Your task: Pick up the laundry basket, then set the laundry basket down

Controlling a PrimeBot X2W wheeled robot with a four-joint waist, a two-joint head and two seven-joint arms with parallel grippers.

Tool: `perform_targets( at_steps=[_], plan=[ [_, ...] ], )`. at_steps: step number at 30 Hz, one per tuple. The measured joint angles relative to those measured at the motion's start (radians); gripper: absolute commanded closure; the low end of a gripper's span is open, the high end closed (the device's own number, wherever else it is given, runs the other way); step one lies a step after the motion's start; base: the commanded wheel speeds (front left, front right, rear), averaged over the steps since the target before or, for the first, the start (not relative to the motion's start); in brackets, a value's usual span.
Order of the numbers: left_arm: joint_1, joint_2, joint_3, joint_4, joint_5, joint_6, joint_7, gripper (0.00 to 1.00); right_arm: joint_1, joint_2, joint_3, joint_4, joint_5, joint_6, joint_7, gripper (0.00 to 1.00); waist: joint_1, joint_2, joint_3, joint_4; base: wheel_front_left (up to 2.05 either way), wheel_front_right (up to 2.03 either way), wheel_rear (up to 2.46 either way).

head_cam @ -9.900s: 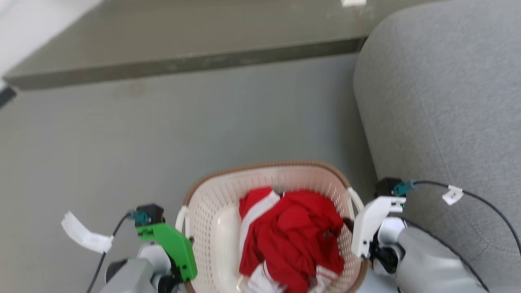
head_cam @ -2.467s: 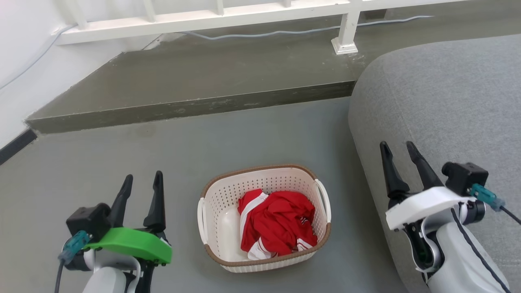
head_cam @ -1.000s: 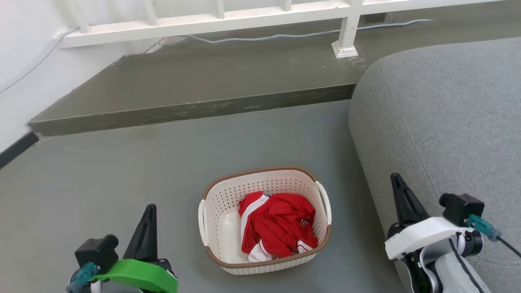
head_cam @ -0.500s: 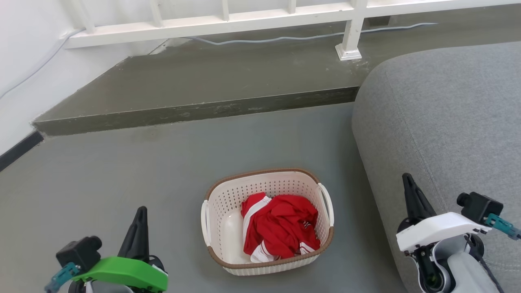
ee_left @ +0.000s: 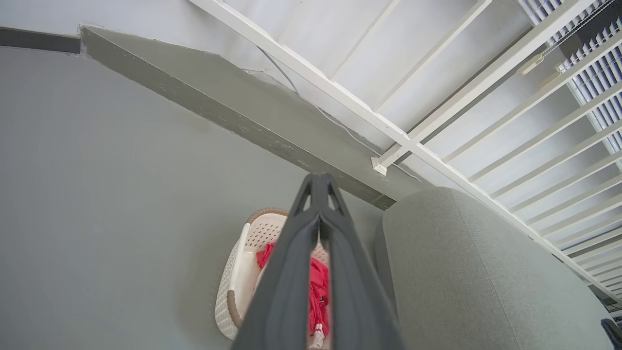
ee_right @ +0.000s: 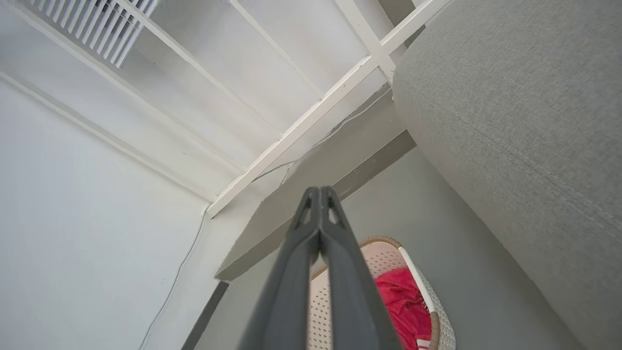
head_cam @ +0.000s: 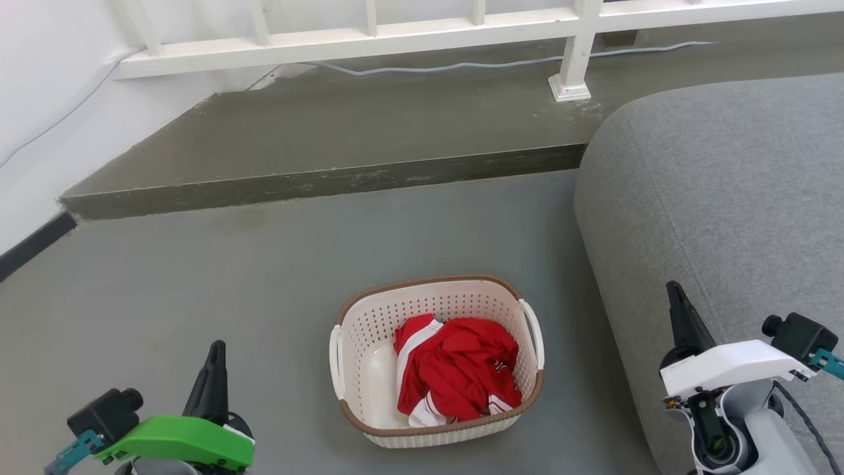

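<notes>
While both arms hang clear of the work, I read my left end effector (head_cam: 215, 348) as closed: in its wrist view the two dark fingers meet at the tips with nothing between them. My right end effector (head_cam: 673, 288) is the same, fingers pressed together and empty. Both point up the head view, the left one over bare grey floor (head_cam: 198, 277), the right one in front of the grey upholstered sofa (head_cam: 725, 198).

Between them, well apart from either, the laundry basket (head_cam: 369, 316) sits upright on the floor. Its brown rim is fully open to me, and both white side handles, the left handle (head_cam: 335, 349) and the right handle (head_cam: 535, 333), are uncovered. Inside lies a crumpled red garment with white stripes (head_cam: 461, 366), bunched toward the right half. The pale bottom shows on the left half.

On the left of the basket, the floor runs open as far as the black skirting (head_cam: 33, 244). On the right, the sofa's rounded edge is near the basket, with a narrow strip of floor between them. Beyond the basket, open floor runs to the edge of a raised step (head_cam: 330, 181), which carries a white railing (head_cam: 395, 39) and a thin cable (head_cam: 461, 66).
</notes>
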Motion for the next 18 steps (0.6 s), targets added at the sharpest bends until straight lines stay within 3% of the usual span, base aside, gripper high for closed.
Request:
perform_targets(
  at_steps=[18],
  plan=[
    [-0.007,0.001,0.042,0.012,-0.204,-0.002,0.057,1.00,-0.003,0.007,-0.052,-0.008,0.212,0.009,0.059,1.00,0.0000,0.0000,-0.007,0.012,0.00,0.00,0.00]
  ],
)
